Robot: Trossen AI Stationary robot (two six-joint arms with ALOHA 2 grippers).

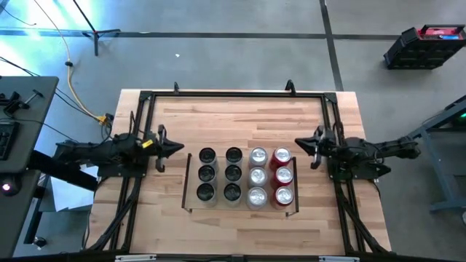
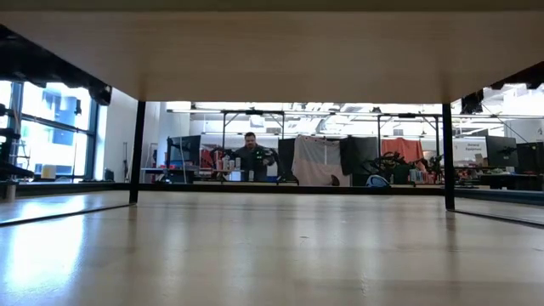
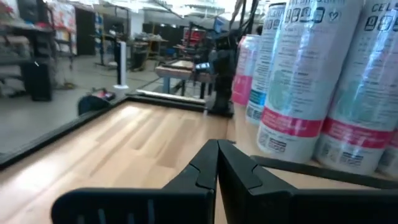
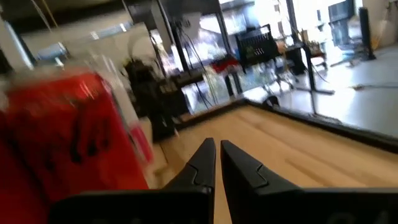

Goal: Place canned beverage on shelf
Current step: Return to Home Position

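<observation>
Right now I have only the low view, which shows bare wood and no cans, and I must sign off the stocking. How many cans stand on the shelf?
Observer: Twelve tall metal drink cans stand inside the black-railed light-wood shelf, four columns by three rows.
Operator: Any gaps?
Observer: None. Three red cans with silver tops fill the column nearest the right arm.
Operator: And the arms?
Observer: The left pincer and the right pincer sit outside the shelf, one on each side, both shut and holding nothing.
</observation>
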